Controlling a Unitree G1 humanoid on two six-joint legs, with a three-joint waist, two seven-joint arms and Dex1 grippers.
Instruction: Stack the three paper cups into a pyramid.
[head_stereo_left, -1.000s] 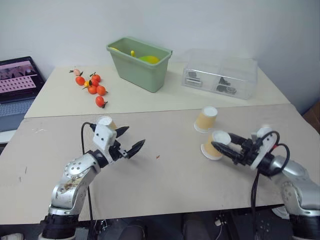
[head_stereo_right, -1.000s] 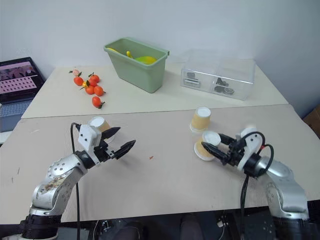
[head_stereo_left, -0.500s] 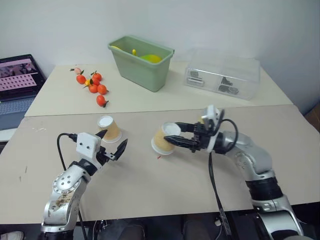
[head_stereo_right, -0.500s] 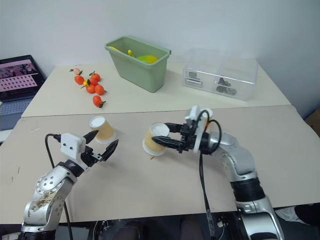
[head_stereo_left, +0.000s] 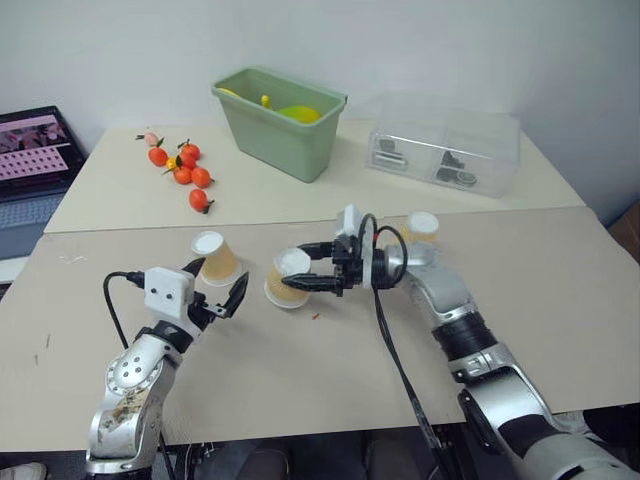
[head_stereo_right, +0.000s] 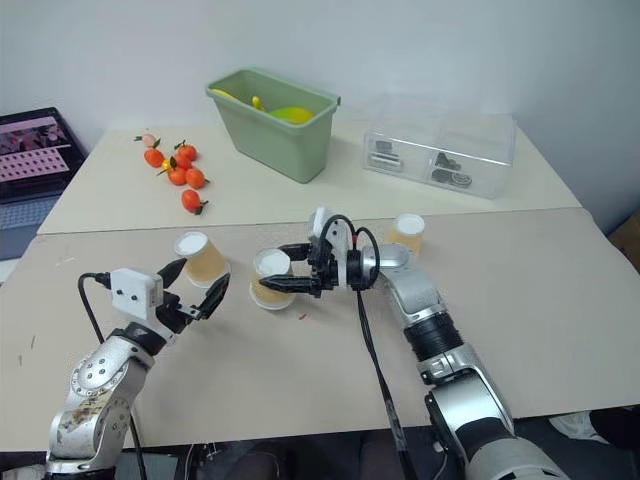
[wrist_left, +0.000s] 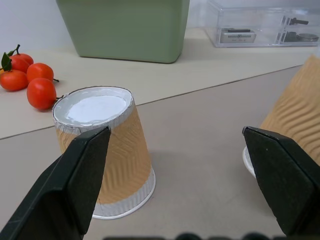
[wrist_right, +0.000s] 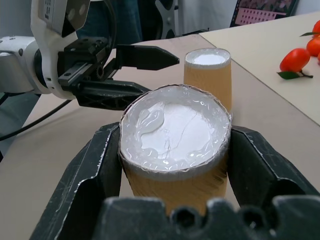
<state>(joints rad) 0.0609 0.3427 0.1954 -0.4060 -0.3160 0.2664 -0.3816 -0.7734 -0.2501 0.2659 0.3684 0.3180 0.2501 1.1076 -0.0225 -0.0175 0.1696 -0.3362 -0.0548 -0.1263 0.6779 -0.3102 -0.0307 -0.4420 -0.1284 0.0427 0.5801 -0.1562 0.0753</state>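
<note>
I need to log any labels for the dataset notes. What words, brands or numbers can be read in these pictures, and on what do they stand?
No text can be read anywhere.
Laptop screen: pink rows of marks, too small to read.
Paper cups: plain, no print.
Green bin: no label.
Clear plastic box: dark items inside, no legible marking.

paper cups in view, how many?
3. One upside down between the open left pincer's fingers, untouched; one gripped in the right pincer mid-table; one standing behind the right arm.
</note>
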